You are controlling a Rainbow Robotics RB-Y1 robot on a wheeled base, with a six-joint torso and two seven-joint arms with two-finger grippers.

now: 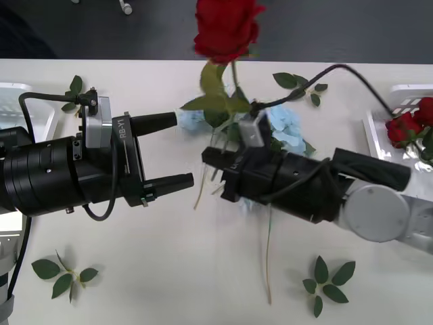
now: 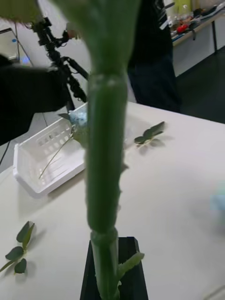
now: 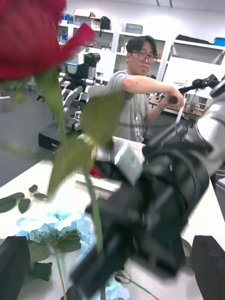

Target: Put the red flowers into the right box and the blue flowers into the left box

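Your right pincer (image 1: 215,162) is clenched on the stem of a red rose (image 1: 226,27), holding it upright above the blue flowers (image 1: 281,128) on the desk (image 1: 169,271), likely to carry it to the right box (image 1: 379,132), while your left pincer (image 1: 181,150) waits spread beside it.

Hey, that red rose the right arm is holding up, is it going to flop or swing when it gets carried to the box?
Probably top-heavy: the rose has a big bloom high above the right end effector, so it may sway. The stem looks thick and stands straight, so likely fairly stiff. It has small thorns, but it might still twist in the grip.
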